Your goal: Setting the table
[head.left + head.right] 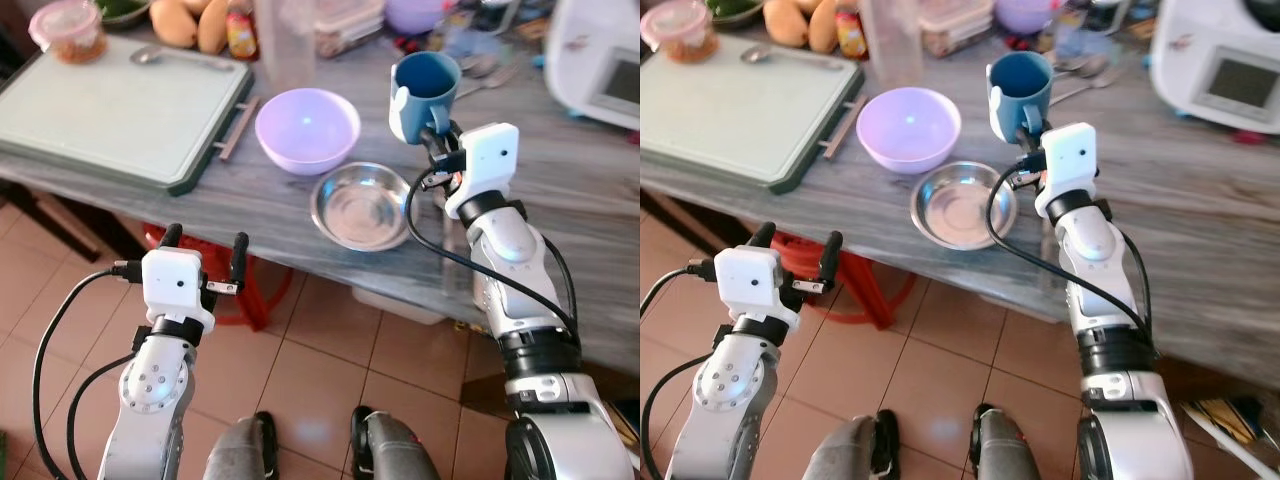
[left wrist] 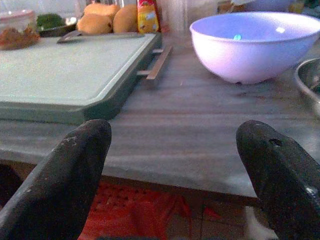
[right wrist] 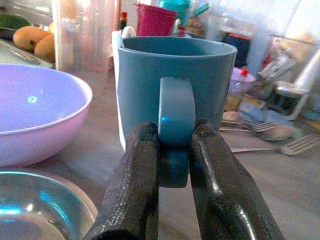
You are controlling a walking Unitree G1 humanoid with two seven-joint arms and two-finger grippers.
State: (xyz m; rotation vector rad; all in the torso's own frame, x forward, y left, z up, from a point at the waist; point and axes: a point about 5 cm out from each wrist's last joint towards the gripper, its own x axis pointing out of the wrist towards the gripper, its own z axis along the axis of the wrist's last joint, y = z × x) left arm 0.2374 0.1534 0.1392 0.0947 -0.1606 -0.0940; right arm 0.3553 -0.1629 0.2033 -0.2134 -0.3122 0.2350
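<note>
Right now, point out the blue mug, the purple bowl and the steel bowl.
blue mug (image 3: 172,75), right wrist view, on its outer wall.
purple bowl (image 1: 306,125), left eye view, on its inside.
steel bowl (image 1: 362,207), left eye view, on its inner bottom.

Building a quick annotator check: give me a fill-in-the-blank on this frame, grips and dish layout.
1. The right gripper is shut on the blue mug by its ____.
2. The left gripper hangs open in front of the table, holding ____.
3. The steel bowl sits nearer the table edge than the ____ bowl.
4. The spoon lies on the green ____.

Missing words: handle; nothing; purple; cutting board
</note>
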